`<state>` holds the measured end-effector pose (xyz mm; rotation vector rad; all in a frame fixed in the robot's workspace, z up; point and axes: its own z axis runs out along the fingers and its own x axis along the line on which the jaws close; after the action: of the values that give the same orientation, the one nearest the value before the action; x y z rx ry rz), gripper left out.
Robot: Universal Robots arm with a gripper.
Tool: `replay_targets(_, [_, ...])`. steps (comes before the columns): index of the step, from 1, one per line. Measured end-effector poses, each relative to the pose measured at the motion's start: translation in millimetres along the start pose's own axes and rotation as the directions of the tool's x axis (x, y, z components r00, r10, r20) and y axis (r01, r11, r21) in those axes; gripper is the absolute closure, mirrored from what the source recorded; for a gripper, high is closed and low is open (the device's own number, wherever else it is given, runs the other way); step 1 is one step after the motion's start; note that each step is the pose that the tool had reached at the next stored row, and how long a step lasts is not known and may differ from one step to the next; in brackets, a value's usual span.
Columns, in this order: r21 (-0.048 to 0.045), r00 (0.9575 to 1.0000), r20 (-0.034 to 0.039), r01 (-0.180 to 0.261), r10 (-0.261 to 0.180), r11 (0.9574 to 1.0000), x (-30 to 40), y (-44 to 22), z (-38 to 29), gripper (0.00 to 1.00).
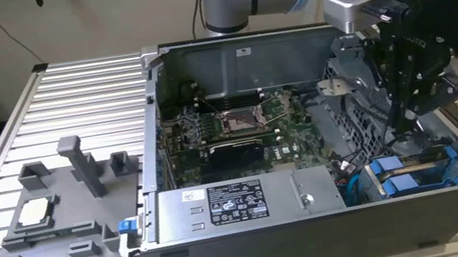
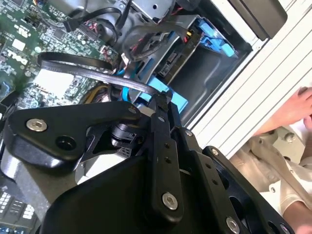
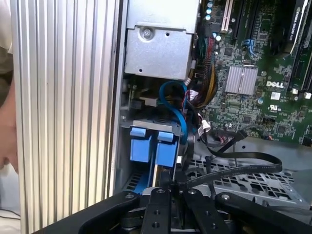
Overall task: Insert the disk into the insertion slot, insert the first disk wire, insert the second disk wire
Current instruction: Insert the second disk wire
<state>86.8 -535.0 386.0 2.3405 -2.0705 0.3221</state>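
While the gripper (image 1: 403, 121) reaches down into the case (image 1: 322, 238), its fingers (image 2: 162, 109) stand narrow, closed, it seems, on the end of a black cable (image 3: 253, 168), though the grip itself is half hidden; just ahead of the fingertips the disk (image 3: 168, 148) sits in the slot (image 2: 214, 73), its blue tab facing them; a second blue tab (image 3: 144, 144) lies just beside it; a blue wire (image 3: 178, 105) loops beyond the tabs; the board (image 1: 238, 123) lies off to the gripper's side; a person's hand (image 2: 300, 107) rests well apart from the gripper, outside the case wall.
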Motion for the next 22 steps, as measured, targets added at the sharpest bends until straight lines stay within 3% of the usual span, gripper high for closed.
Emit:
replay_targets(14, [-0.0086, 1.0000, 0.0012, 0.001, -0.001, 1.0000, 39.6, -7.2, 7.1, 0.84])
replay_targets(22, [-0.0091, 1.0000, 0.0016, 0.001, -0.001, 1.0000, 42.1, -7.1, 7.6, 0.84])
